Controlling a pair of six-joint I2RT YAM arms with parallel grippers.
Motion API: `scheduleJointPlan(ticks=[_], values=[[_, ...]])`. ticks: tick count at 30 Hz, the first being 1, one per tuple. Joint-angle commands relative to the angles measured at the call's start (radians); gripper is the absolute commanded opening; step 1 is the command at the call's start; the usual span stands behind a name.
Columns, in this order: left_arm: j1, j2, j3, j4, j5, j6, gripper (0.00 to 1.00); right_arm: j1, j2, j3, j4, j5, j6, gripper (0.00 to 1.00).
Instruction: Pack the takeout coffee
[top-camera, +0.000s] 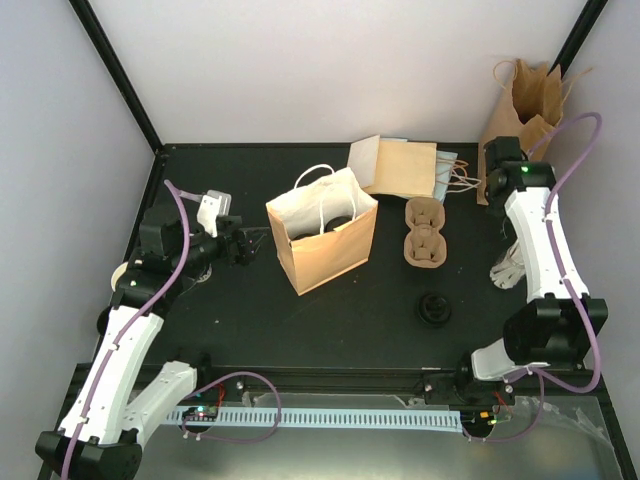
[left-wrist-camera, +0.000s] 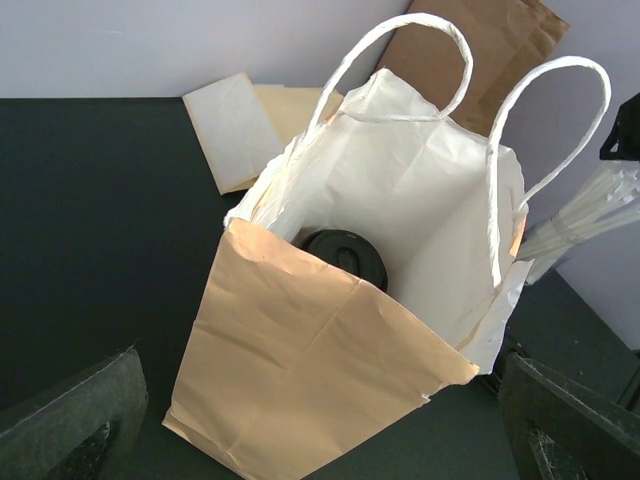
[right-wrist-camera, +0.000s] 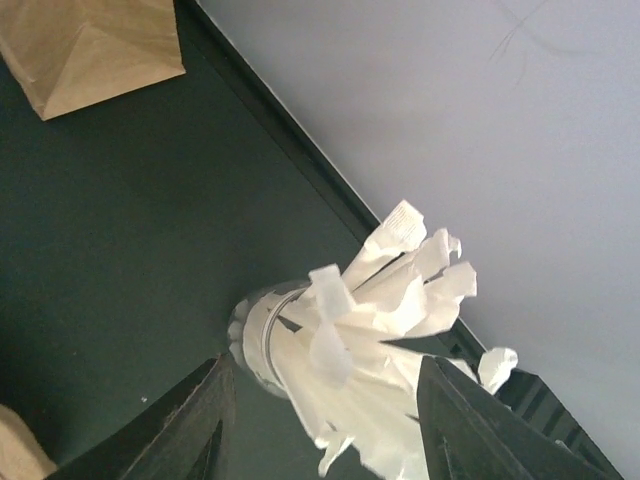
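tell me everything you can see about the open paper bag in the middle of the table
The open paper bag stands upright on the black table. It looks like tan kraft paper outside and white inside. Two white twisted handles rise from its wide-open, creased rim. A round black lid shows at its bottom. The left gripper faces it closely with its jaws open, and no contact is visible.

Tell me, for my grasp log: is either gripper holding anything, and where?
The left gripper holds nothing, jaws open. The right gripper straddles the wrapped straws mid-bundle; whether it grips them cannot be told.
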Motion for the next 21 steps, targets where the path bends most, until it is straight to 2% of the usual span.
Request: scheduleJointPlan(ticks=[1,9,13,17,19,20,21], values=[[-0.006,0.004,0.007,0.020,0.007,0.023,0.99,-0.057,0.012,0.004,0.053,-0.026,-0.041,0.53],[-0.005,0.018,0.015,0.017,0.009,0.028,0.99,-0.113,0.056,-0.012,0.128,-0.130,-0.089,0.52],[-0.005,0.020,0.013,0.016,0.006,0.031,0.99,-0.133,0.089,-0.005,0.133,-0.160,-0.101,0.45],[-0.006,0.021,0.012,0.011,0.002,0.035,0.99,-0.138,0.087,0.000,0.122,-0.177,-0.101,0.30],[-0.006,0.020,0.011,0.009,0.000,0.036,0.99,-0.138,0.075,0.003,0.111,-0.178,-0.096,0.09],[-0.005,0.021,0.010,0.008,-0.002,0.037,0.99,-0.137,0.067,0.008,0.104,-0.176,-0.095,0.03],[-0.006,0.020,0.010,0.007,-0.002,0.037,0.99,-0.137,0.056,0.014,0.096,-0.170,-0.093,0.01]])
